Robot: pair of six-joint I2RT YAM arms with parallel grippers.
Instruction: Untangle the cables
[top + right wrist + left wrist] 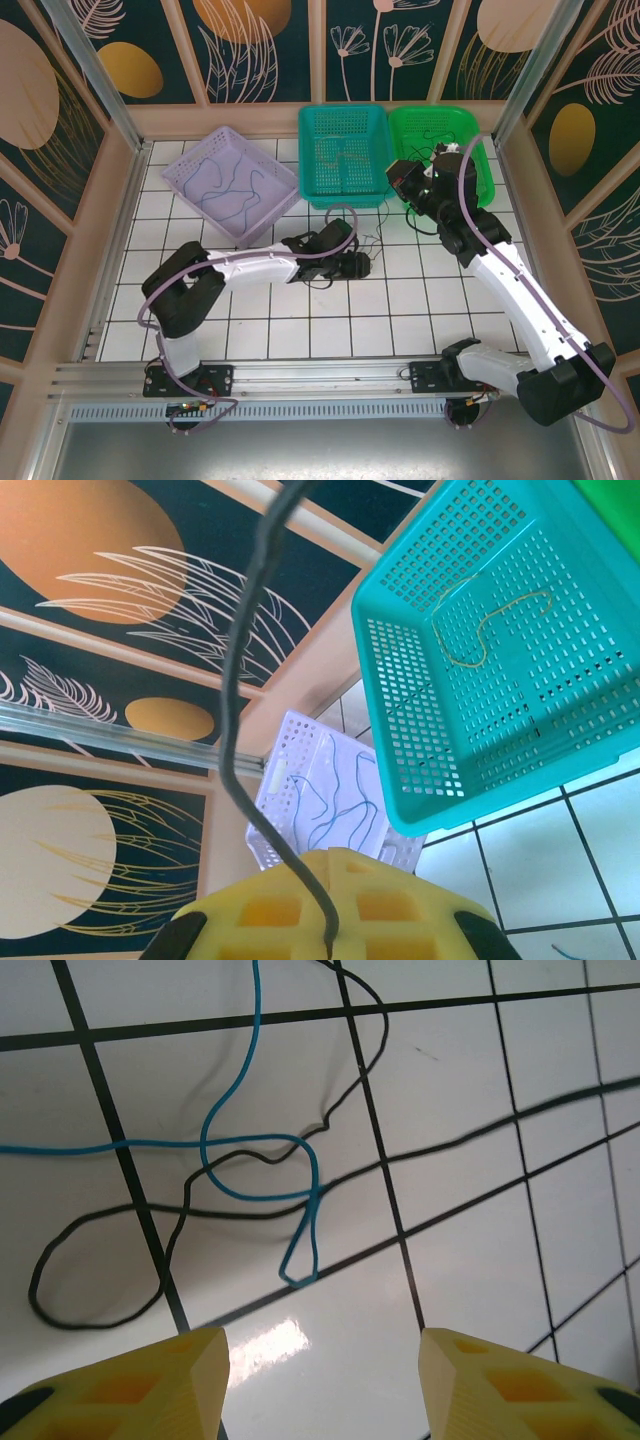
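Where the blue cable (206,1145) loops across the black cable (384,1030), the two lie tangled flat on the white tiled table (270,320). They are on the near side of the teal basket (343,108), a little toward its right front corner. In the left wrist view this tangle lies just ahead of the left gripper (325,1335), beyond the fingertips and not between them. Its yellow fingers (170,1380) stand apart with only bare tile in the gap, grasping nothing.

The black cable (235,680) runs up through the right wrist view from the right gripper (330,865), whose fingers are clenched together on it. From above, that gripper sits just beside the teal basket's right front corner.

Inside the teal basket a pale yellowish cable (490,630) lies curled on the perforated floor. To the teal basket's left, the lilac basket (225,133) holds several dark blue cables (340,810) in loose squiggles.
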